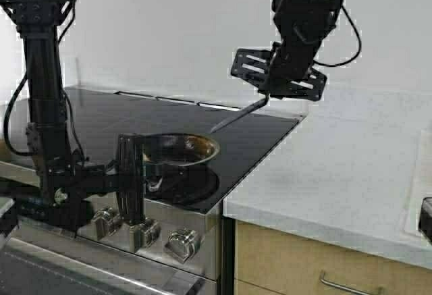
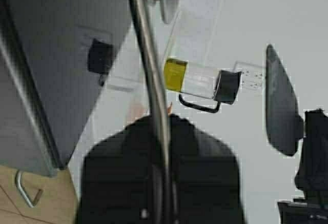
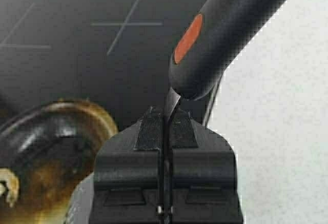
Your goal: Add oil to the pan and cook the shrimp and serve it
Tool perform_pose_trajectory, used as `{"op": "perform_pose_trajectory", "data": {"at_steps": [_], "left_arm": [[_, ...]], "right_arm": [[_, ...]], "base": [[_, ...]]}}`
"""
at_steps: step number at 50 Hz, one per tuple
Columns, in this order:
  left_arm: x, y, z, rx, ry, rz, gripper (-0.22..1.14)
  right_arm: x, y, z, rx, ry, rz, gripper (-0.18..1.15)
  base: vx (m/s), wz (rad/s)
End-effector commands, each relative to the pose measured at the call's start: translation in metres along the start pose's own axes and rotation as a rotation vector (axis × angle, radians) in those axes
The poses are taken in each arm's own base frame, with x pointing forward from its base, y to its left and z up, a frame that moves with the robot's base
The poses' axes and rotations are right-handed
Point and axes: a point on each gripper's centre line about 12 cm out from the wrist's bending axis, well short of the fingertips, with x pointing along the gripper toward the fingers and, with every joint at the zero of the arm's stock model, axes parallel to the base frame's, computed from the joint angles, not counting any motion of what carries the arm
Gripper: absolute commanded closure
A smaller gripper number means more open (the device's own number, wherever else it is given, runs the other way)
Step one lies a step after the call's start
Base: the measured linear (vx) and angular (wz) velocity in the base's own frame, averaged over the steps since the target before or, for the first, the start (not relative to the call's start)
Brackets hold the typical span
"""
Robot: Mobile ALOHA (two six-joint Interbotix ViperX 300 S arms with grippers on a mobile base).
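Note:
The pan, steel outside and dark and browned inside, hangs just above the black cooktop near its front edge. My left gripper is shut on the pan's steel handle; in the left wrist view my left gripper has the bar running between its fingers. The shrimp, pale and curled, lies inside the pan. High over the cooktop's right edge, my right gripper is shut on a dark utensil with an orange spot. The oil shows in its clear jug on the white counter.
White counter runs to the right of the stove. Steel knobs line the stove front below the pan. A wooden drawer with a metal pull sits under the counter. A white raised edge lies at the far right.

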Motion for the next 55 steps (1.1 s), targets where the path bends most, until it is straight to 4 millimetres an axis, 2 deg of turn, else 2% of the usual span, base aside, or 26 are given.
{"op": "perform_pose_trajectory", "data": {"at_steps": [1,8,19,23,31,37,44,55], "left_arm": [[0.003,-0.010,0.003,-0.003,0.001,-0.031,0.83],[0.003,-0.010,0.003,0.000,0.001,-0.031,0.64],[0.002,-0.011,0.002,0.025,0.001,-0.028,0.03],[0.000,-0.012,0.001,0.033,0.000,-0.026,-0.12],[-0.004,-0.015,-0.002,0.065,-0.003,-0.020,-0.11],[-0.016,-0.017,-0.002,0.091,-0.023,0.001,-0.11],[-0.041,-0.022,0.003,0.137,-0.075,0.035,-0.11],[-0.089,-0.043,0.007,0.284,-0.171,0.115,-0.11]], "right_arm": [[-0.005,0.011,0.024,0.029,-0.059,0.029,0.89],[-0.006,0.011,0.023,0.028,-0.058,0.029,0.89],[-0.007,0.012,0.026,0.031,-0.063,0.032,0.89],[-0.008,0.012,0.026,0.033,-0.063,0.033,0.89],[-0.009,0.011,0.027,0.031,-0.063,0.032,0.89],[-0.009,0.011,0.027,0.030,-0.062,0.032,0.89],[-0.010,0.010,0.026,0.032,-0.060,0.028,0.89],[-0.012,0.007,0.028,0.038,-0.058,0.019,0.89]], "base": [[0.00,0.00],[0.00,0.00],[0.00,0.00],[0.00,0.00],[0.00,0.00],[0.00,0.00],[0.00,0.00],[0.00,0.00]]}}
